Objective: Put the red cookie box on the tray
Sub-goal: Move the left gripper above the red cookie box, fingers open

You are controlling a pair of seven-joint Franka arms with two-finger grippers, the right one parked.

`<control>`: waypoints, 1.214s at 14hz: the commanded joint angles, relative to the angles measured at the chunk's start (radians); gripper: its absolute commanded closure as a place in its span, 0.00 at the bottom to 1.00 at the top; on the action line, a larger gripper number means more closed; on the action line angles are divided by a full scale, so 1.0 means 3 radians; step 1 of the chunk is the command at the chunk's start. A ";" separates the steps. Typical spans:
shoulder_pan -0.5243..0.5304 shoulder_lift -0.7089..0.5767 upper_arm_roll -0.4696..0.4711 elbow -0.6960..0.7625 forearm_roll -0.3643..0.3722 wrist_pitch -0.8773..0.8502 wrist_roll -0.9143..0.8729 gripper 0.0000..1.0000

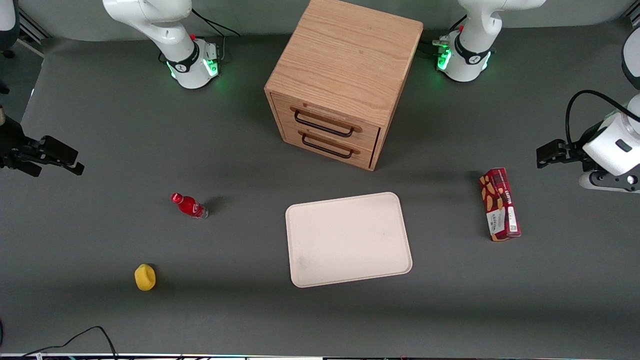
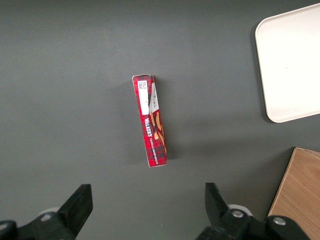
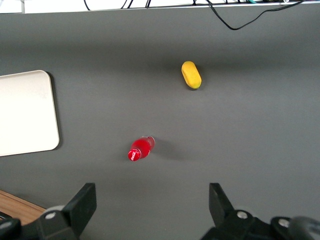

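The red cookie box [image 1: 499, 204] stands on a long narrow edge on the grey table toward the working arm's end; it also shows in the left wrist view [image 2: 152, 121]. The cream-white tray [image 1: 348, 239] lies flat and bare in the middle of the table, in front of the cabinet, and its corner shows in the left wrist view [image 2: 290, 60]. My gripper [image 1: 546, 156] hangs above the table beside the box, a little farther from the front camera, apart from it. Its fingers [image 2: 79, 205] are spread wide with nothing between them.
A wooden two-drawer cabinet [image 1: 340, 80] stands farther from the front camera than the tray. A small red bottle [image 1: 189, 205] and a yellow object [image 1: 145, 277] lie toward the parked arm's end. A black cable [image 1: 85, 336] runs along the near edge.
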 commanded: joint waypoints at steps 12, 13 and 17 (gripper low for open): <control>-0.0045 0.0068 0.0083 -0.0038 -0.0121 -0.0105 0.0214 0.00; 0.0061 0.0104 0.0078 -0.0038 -0.0203 -0.0100 0.0214 0.00; 0.0175 0.0216 0.0078 -0.0058 -0.0301 -0.0059 0.0224 0.00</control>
